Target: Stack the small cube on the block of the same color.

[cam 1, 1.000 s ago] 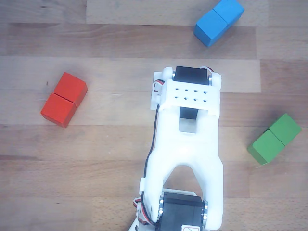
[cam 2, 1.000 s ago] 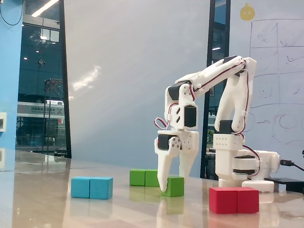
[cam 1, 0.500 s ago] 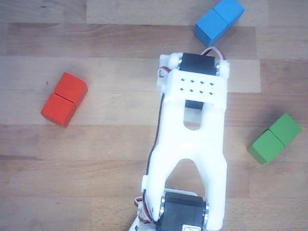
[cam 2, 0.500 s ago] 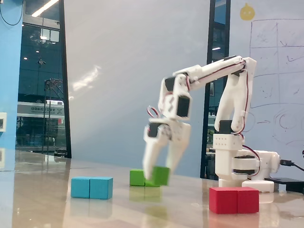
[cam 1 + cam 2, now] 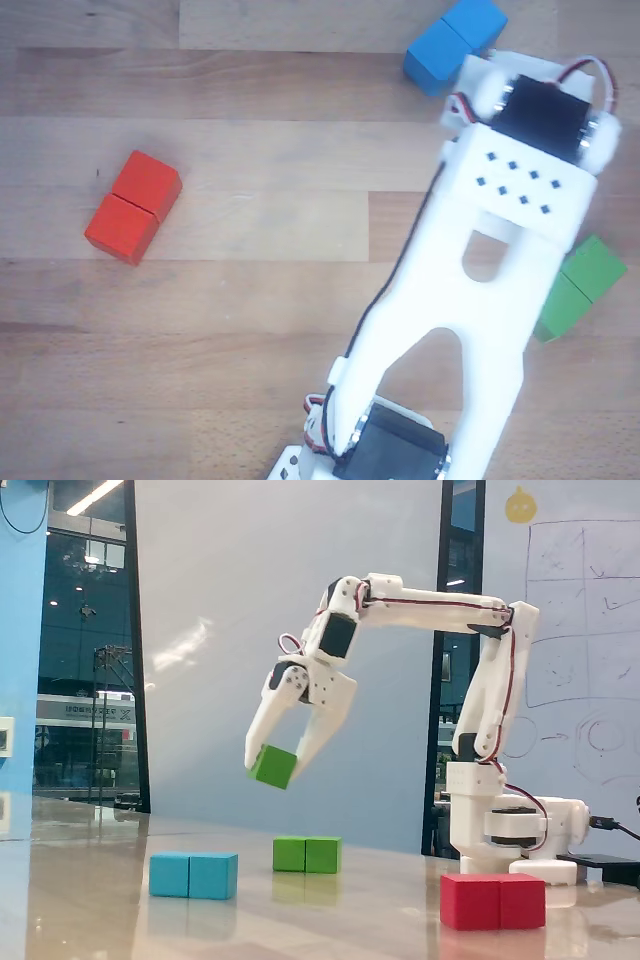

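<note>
In the fixed view the small green cube hangs tilted in the air, with my gripper shut on it. It is well above the table, up and to the left of the green oblong block, which lies flat on the table. In the other view the white arm covers the gripper and the small cube, and only part of the green block shows at the right edge of the arm.
A blue oblong block lies front left and a red oblong block front right in the fixed view. In the other view the red block is at the left and the blue block at the top. The arm's base stands at the right.
The gripper has lifted the small green cube off the table and swung up and to the left in the fixed view. In the other view the arm swung right, over the green block.
</note>
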`<action>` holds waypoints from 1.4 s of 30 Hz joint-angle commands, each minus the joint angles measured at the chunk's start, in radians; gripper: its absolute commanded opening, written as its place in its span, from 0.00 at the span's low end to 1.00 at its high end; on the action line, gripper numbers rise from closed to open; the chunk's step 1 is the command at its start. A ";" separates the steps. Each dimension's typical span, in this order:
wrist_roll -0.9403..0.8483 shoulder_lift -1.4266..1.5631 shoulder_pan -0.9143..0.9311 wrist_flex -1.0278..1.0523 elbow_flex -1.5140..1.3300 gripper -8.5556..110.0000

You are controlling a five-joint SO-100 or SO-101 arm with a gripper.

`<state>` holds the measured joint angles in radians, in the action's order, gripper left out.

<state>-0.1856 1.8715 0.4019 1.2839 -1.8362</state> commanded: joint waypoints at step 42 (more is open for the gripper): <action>-0.121 -0.095 0.394 0.012 -0.124 0.13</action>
<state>-0.2976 1.7641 0.7992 1.3131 -1.9650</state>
